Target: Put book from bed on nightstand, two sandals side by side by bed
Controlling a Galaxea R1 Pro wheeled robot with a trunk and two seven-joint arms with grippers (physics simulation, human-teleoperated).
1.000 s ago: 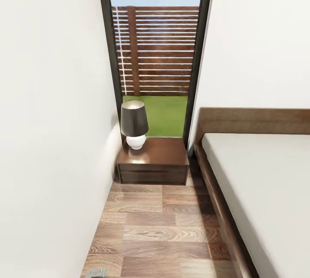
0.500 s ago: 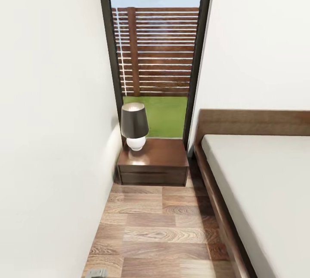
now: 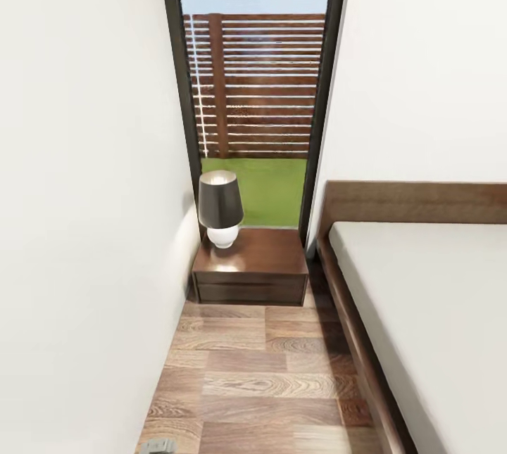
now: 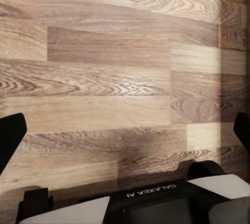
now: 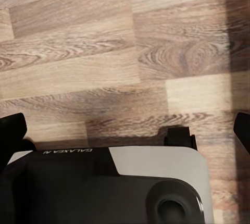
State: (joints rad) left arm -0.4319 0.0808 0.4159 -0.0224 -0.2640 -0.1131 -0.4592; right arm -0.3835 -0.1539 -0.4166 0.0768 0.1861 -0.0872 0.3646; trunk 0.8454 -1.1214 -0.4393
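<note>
Head view: nightstand (image 3: 251, 267) at the end of a narrow floor (image 3: 267, 376) strip, under the tall window (image 3: 255, 88), just left of the bed (image 3: 422, 313). A dark-shaded lamp (image 3: 220, 207) stands on its tabletop, back left corner. Mattress part in view is bare.

Left wrist view: my left hand (image 4: 127, 138) hangs above the floor planks, fingers (image 4: 9, 135) wide apart, gripping nothing.

Right wrist view: my right hand (image 5: 127, 130) above the floor too, fingers (image 5: 10, 130) spread, nothing between.

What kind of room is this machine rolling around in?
Most likely a bedroom: a bed with a white mattress and wooden headboard, a dark nightstand carrying a lamp, and a tall window looking onto grass.
</note>
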